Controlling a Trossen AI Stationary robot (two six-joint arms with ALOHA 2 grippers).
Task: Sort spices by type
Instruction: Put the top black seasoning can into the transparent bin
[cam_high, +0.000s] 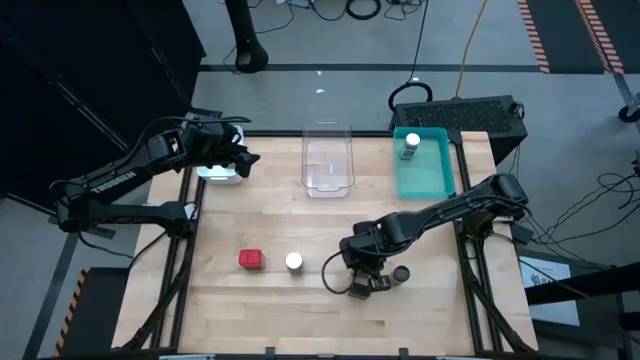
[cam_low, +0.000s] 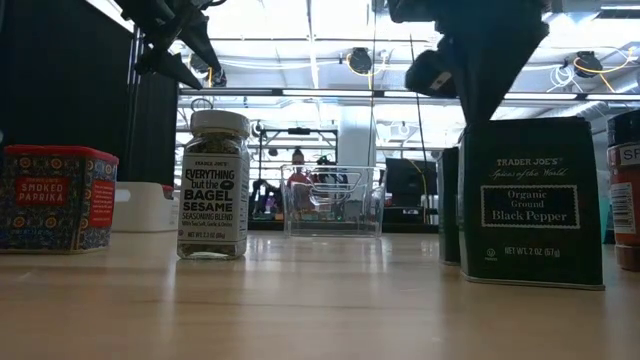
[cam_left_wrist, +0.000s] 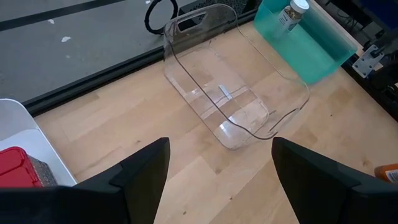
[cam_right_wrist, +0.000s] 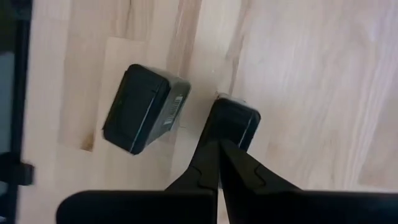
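My right gripper (cam_right_wrist: 219, 146), fingers pressed together, hangs directly over one dark grey-black rectangular tin (cam_right_wrist: 235, 124); its twin (cam_right_wrist: 144, 107) lies just left in the frame. At upper left of the high view, my left gripper (cam_high: 243, 157), fingers spread, hovers by the white tray (cam_high: 222, 174). Pale wooden tabletop (cam_high: 300, 310); cluttered workshop behind.

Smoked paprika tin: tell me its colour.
Red, with a blue patterned front; the paprika tin shows best in the low view.
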